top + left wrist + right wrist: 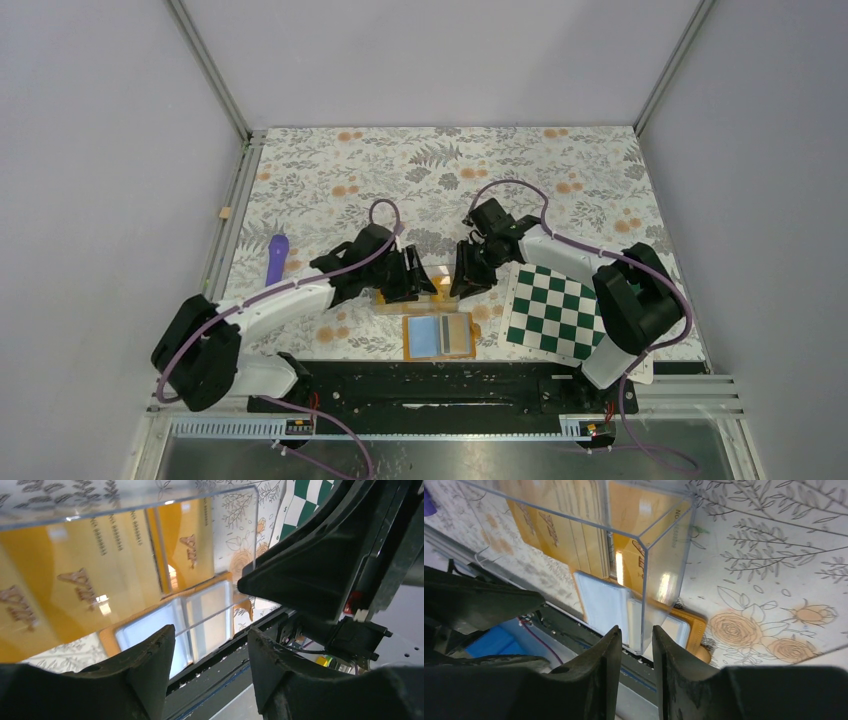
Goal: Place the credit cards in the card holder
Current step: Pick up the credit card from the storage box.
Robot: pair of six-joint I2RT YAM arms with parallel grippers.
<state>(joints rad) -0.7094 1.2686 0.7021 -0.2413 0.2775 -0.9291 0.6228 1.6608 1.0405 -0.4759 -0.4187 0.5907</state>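
Observation:
Several orange-yellow credit cards (388, 297) lie inside a clear plastic box (410, 296), seen close in the left wrist view (75, 580) and the right wrist view (559, 530). The card holder (438, 335) lies open near the table's front edge, light-blue pockets up. It shows through the box (150, 625) and below it (604, 605). My right gripper (638, 632) is open narrowly around a corner wall of the box (664, 565). My left gripper (210, 640) is open and empty over the box's front edge.
A green-and-white chequered board (555, 310) lies at the front right, under the right arm. A purple object (276, 257) lies at the left. The black base rail (450, 385) runs just in front of the card holder. The two grippers (440, 280) nearly meet.

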